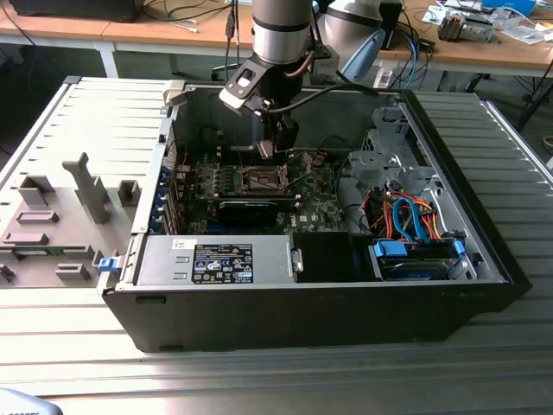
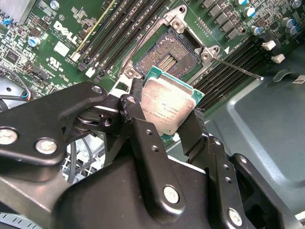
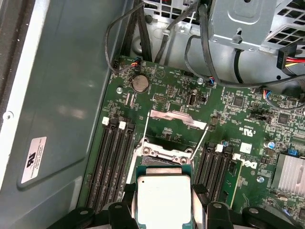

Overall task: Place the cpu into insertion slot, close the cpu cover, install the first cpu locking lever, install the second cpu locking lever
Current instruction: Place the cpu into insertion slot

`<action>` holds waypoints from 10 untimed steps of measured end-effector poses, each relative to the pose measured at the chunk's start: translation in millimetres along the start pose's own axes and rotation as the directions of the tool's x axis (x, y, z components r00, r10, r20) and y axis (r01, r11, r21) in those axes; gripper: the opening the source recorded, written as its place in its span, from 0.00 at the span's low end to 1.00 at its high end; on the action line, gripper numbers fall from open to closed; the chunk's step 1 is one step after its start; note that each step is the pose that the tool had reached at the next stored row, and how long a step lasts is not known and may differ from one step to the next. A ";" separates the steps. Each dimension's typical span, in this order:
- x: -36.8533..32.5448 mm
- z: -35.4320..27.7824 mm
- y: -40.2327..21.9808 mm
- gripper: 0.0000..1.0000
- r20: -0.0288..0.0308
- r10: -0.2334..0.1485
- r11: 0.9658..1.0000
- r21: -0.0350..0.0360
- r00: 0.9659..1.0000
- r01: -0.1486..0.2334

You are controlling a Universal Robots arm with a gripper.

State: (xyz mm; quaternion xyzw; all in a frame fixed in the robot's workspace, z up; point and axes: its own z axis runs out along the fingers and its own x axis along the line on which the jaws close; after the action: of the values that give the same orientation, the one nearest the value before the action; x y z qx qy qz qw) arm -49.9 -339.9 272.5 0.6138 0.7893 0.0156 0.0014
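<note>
My gripper (image 2: 164,113) is shut on the cpu (image 2: 167,102), a small square chip with a silvery top and green edge, gripped by two opposite sides. It hangs just above the green motherboard (image 2: 76,28). The insertion slot (image 2: 167,55) lies open beside it, dark centre and pins exposed, nothing seated in it. In the first wrist view the cpu (image 3: 164,193) covers most of the slot, whose metal rim (image 3: 162,153) shows beyond it. The cpu cover (image 3: 178,119) is swung back past the rim. Two thin levers (image 3: 200,142) stand raised. The exterior view has the gripper (image 1: 278,147) over the slot (image 1: 259,179).
Long black memory slots (image 3: 114,162) flank the socket on both sides. A grey case wall (image 3: 62,95) rises close by. A drive cage (image 1: 389,164) with orange and blue cables fills the exterior view's right. A finned heatsink (image 3: 290,174) sits on the board.
</note>
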 end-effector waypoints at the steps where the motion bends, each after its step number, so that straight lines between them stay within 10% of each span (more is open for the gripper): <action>1: 0.0 0.0 0.0 0.55 0.000 0.002 1.000 0.000 1.000 -0.002; 10: 0.0 0.2 0.0 0.55 0.001 0.025 1.000 0.000 1.000 -0.025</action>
State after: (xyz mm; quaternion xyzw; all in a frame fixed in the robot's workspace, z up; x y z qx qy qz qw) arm -49.9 -339.9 272.3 0.6235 0.7817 0.0155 0.0016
